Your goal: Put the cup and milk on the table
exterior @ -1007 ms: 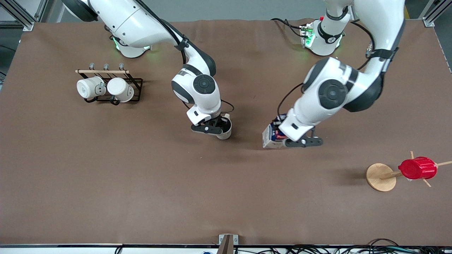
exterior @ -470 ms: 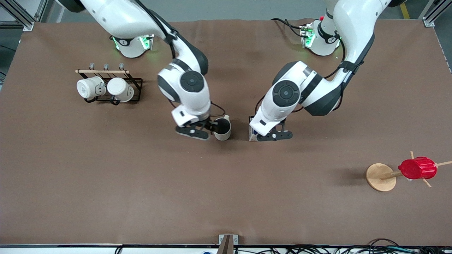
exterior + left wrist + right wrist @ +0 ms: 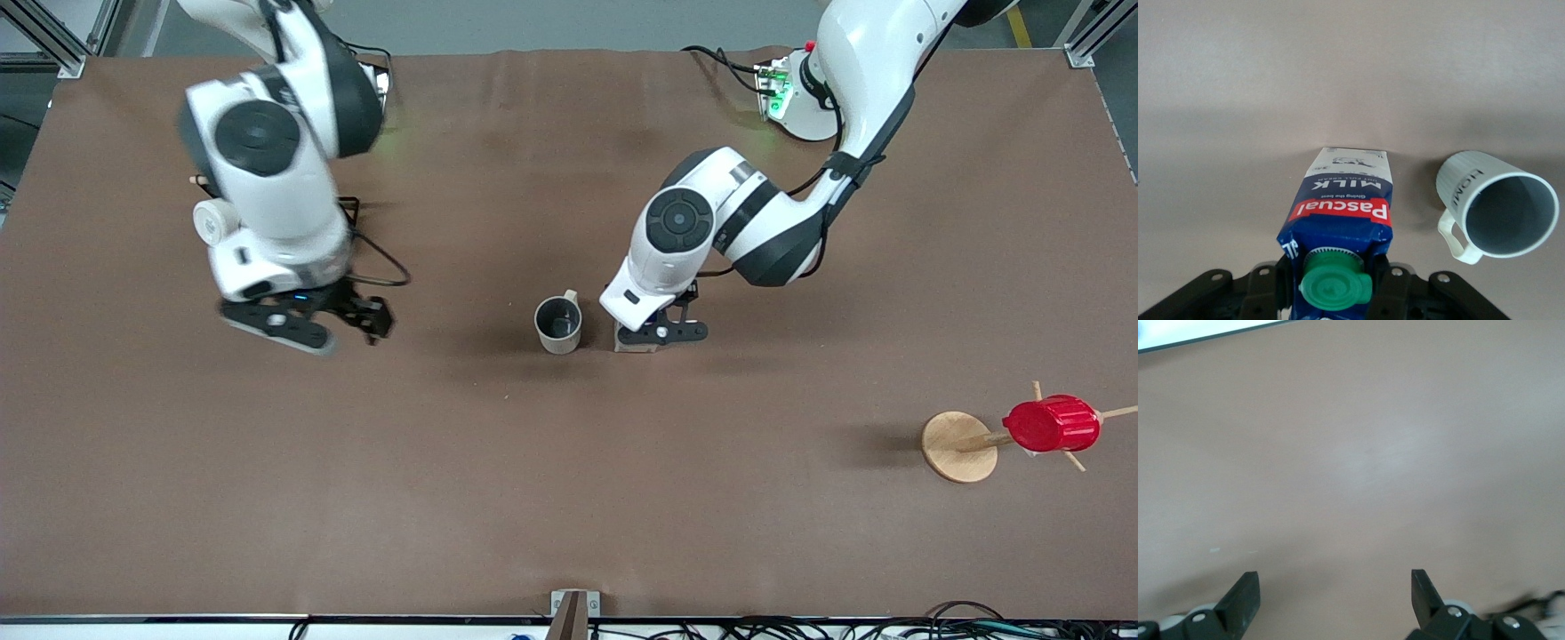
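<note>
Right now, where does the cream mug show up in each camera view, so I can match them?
Front view: the cup stands upright mid-table, free of both grippers.
Left wrist view: the cup stands beside the milk, apart from it.
Right wrist view: not in it; only bare table.
Shared landmark: the milk, beside the cup in both.

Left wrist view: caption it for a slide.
Left end effector grips the milk standing on the table, beside the upright cup.

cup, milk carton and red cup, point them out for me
cup [image 3: 558, 324], front view, on its dark inside
milk carton [image 3: 1341, 212], left wrist view, on its red label band
red cup [image 3: 1052, 424], front view, on its ribbed side
</note>
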Robot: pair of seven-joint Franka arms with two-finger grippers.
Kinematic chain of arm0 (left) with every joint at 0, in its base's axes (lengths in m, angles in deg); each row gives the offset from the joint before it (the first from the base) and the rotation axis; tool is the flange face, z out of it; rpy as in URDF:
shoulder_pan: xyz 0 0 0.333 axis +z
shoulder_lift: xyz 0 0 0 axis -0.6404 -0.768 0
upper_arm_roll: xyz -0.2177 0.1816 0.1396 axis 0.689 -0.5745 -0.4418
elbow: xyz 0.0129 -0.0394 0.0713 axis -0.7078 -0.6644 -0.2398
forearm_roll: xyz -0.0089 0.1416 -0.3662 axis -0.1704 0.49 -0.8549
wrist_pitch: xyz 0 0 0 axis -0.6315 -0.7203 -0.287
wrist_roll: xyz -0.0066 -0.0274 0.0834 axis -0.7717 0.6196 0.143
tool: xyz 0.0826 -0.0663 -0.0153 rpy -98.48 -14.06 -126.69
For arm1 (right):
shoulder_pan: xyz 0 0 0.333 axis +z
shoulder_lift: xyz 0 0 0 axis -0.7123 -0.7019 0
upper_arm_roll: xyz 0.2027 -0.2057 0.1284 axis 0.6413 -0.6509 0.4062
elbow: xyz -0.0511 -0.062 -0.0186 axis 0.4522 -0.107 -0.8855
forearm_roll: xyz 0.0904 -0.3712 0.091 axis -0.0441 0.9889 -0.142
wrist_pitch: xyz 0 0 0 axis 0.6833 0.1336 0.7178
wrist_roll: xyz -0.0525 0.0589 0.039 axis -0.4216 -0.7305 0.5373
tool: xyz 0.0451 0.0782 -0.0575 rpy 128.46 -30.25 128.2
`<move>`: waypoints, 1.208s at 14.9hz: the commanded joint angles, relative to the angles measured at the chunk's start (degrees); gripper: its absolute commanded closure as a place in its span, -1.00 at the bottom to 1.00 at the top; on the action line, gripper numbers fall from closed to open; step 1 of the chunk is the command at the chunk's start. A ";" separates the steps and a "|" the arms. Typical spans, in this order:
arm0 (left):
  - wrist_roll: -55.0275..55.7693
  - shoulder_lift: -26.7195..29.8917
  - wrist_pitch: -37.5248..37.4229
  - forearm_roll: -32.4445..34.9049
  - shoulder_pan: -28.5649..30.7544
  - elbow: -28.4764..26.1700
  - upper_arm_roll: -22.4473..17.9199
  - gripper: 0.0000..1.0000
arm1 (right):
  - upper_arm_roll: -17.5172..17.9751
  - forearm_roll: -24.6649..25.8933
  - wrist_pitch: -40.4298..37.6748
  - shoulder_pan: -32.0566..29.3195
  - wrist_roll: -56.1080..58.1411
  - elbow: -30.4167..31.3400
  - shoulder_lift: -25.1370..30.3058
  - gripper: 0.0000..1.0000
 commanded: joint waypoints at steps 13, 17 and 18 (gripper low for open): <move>-0.45 -2.49 -0.54 3.46 -0.55 2.17 2.20 0.15 | -20.83 -16.47 -21.33 -4.56 39.78 -11.13 10.07 -1.00; -2.47 -1.97 -0.54 3.55 -0.55 2.25 2.20 -1.00 | -20.83 -16.47 -21.33 -3.86 39.96 -11.13 10.07 -1.00; -2.04 -1.44 -0.54 3.46 -0.46 2.25 2.20 -1.00 | -20.83 -16.38 -21.33 -3.77 39.95 -11.13 10.07 -1.00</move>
